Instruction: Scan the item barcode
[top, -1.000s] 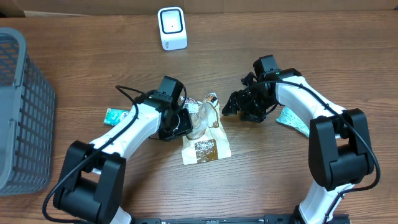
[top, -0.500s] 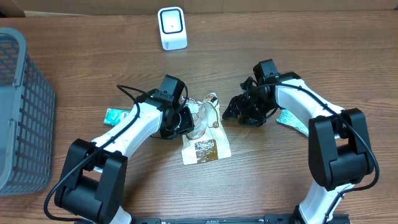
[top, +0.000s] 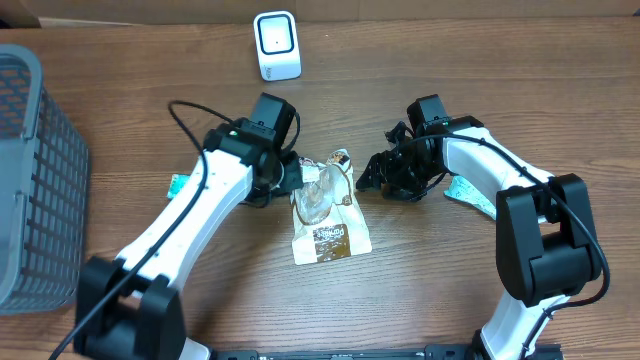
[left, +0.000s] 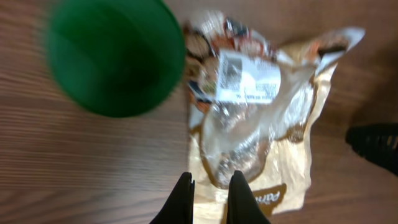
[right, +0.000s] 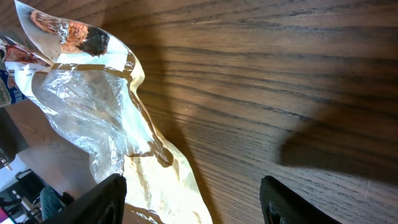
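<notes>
**Item.** The snack bag (top: 330, 225) is seen lying flat on the counter (top: 450, 300), between the two arms and well short of the white scanner (top: 277, 45) at the far edge. A white printed label (left: 245, 78), taken to carry the barcode, is turned upward near the bag's top.

**Change.** The left fingers (left: 185, 199), down on the bag's upper left corner a second ago, have been drawn up and back. They are now held above the bag, closed together with nothing between them. The bag has been left where it was, apparently unmoved. The right fingers (right: 109, 202) are kept just beside the bag's right edge, parted about halfway and empty.

**Meaning.** No hold on the bag is judged to exist at this moment. It has yet to be picked up and the label shown to the scanner.

**Materials.**
- Bag: tan paper with a crinkled clear film window, glossy, creased and limp. It is likely to sag or slip when pinched at one edge.
- Counter: dark wood grain, matte.
- Scanner: smooth, rounded plastic.

**Surroundings.**
- A green round shape (left: 118, 59) is noted just beside the bag's top left, too blurred to identify.
- A small teal packet (top: 180, 185) lies under the left arm.
- A grey mesh basket (top: 30, 180) stands at the far left.
</notes>
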